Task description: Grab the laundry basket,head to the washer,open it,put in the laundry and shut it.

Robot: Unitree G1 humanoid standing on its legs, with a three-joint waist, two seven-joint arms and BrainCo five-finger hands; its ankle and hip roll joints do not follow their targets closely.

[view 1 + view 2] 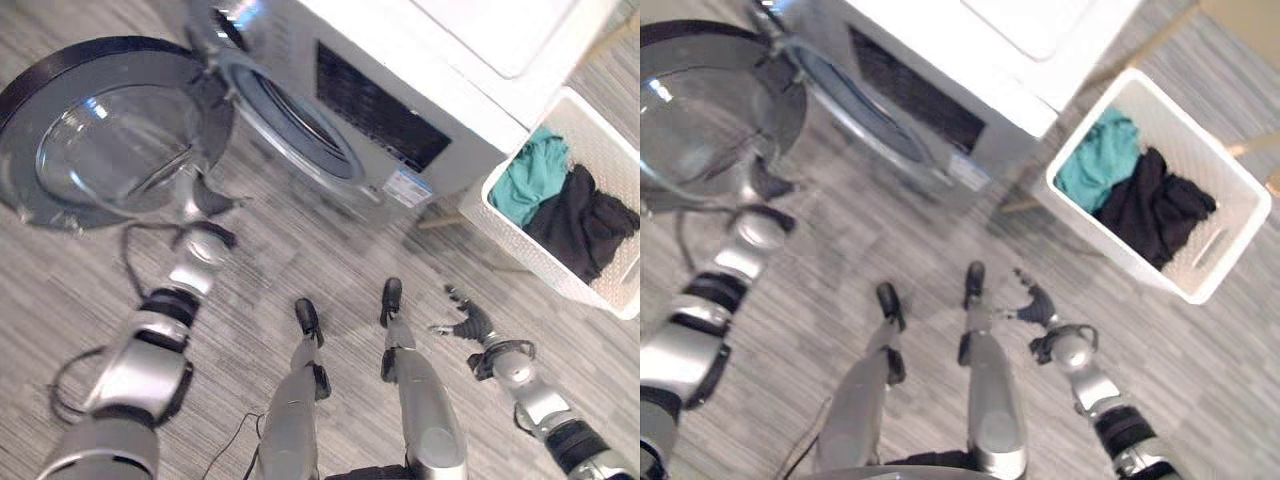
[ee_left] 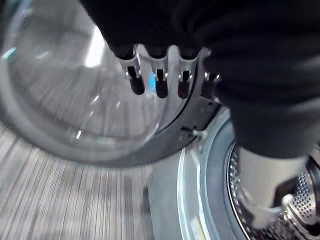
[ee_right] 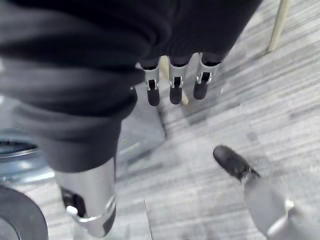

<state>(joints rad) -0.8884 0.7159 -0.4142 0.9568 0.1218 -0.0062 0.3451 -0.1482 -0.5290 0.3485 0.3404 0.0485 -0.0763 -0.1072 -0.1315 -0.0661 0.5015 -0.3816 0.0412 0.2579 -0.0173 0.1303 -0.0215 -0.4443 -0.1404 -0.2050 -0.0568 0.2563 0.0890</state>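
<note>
The washer (image 1: pixel 400 110) stands on the floor (image 1: pixel 300 260) with its round door (image 1: pixel 100 140) swung wide open. The left hand (image 1: pixel 205 195) hangs by the door's edge, fingers straight, holding nothing. The right hand (image 1: pixel 468 318) hangs loose over the floor, holding nothing. The white basket (image 1: pixel 1215 265) sits beside the washer's corner, with teal cloth (image 1: pixel 1098 160) and black cloth (image 1: pixel 1155 215) inside.

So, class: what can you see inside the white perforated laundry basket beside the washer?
Inside the white perforated laundry basket lie a crumpled teal garment and a crumpled black garment, side by side and touching. Whatever sits beneath them, and the basket's floor, is covered.
</note>
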